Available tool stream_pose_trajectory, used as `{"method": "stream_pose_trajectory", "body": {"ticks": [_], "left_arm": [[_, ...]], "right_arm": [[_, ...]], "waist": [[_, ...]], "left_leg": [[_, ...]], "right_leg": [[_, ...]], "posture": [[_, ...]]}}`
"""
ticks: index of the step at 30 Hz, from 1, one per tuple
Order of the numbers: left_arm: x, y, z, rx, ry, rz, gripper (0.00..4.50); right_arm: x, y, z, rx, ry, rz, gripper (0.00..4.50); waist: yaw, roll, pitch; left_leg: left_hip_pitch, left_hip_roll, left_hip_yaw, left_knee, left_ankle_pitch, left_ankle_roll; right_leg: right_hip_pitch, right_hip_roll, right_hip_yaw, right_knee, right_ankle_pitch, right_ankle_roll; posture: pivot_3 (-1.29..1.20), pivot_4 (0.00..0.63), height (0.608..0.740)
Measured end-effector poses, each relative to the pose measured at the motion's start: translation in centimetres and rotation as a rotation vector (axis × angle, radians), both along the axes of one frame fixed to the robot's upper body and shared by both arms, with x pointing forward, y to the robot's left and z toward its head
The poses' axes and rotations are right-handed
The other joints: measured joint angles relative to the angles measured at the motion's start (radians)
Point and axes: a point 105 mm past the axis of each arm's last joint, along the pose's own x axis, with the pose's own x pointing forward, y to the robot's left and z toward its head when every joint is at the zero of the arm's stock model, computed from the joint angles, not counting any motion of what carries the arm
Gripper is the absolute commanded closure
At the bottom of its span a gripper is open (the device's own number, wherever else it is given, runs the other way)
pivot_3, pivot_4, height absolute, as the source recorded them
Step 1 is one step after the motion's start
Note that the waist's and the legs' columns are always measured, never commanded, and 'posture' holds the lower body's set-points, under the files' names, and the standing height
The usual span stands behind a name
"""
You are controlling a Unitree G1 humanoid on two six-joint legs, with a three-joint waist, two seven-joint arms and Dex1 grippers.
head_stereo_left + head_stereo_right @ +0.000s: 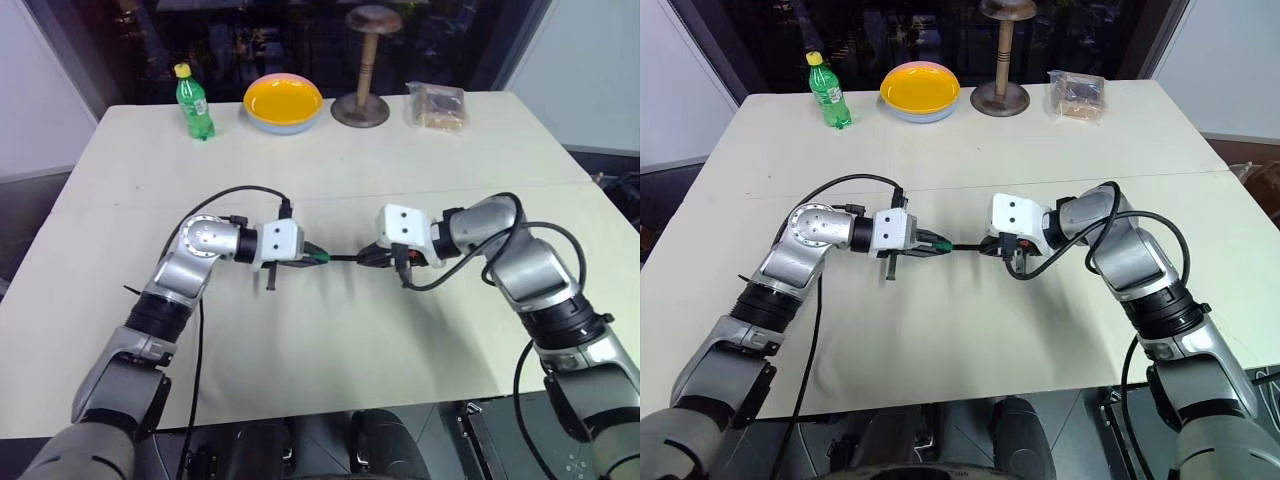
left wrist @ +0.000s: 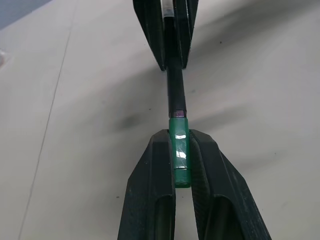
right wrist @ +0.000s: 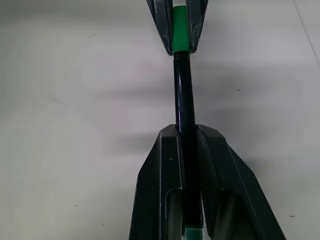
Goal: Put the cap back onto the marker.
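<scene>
Above the middle of the table, my two grippers face each other, tip to tip. The left gripper (image 2: pixel 180 145) is shut on the small green cap (image 2: pixel 179 145). The right gripper (image 3: pixel 186 137) is shut on the thin dark marker (image 3: pixel 183 95). The marker (image 1: pixel 343 258) spans the gap between them, and its end goes into the cap (image 1: pixel 322 257); in the left wrist view the dark barrel meets the cap's mouth with no gap. Both are held clear of the table.
Along the far edge of the cream table (image 1: pixel 330 340) stand a green bottle with a yellow lid (image 1: pixel 194 102), a yellow bowl (image 1: pixel 283 102), a wooden stand (image 1: pixel 362 70) and a clear packet (image 1: pixel 437 105).
</scene>
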Motion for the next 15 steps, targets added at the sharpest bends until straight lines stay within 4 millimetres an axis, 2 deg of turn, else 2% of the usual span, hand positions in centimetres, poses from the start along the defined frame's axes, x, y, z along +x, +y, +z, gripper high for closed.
{"method": "stream_pose_trajectory", "body": {"ticks": [5, 15], "left_arm": [[0.26, 0.13, 0.05, -0.030, 0.060, 0.034, 4.50], [0.24, 0.49, 0.41, -0.035, 0.065, 0.036, 4.50]], "right_arm": [[0.26, 0.23, 0.04, -0.004, -0.029, -0.009, 4.45], [0.25, 0.80, 0.57, -0.024, -0.092, 0.010, 4.45]], "waist": [[0.000, 0.000, 0.000], [0.000, 0.000, 0.000]], "left_leg": [[0.000, 0.000, 0.000, 0.000, 0.000, 0.000], [0.000, 0.000, 0.000, 0.000, 0.000, 0.000]], "right_leg": [[0.000, 0.000, 0.000, 0.000, 0.000, 0.000], [0.000, 0.000, 0.000, 0.000, 0.000, 0.000]], "posture": [[0.00, 0.150, 0.740], [0.00, 0.150, 0.740]]}}
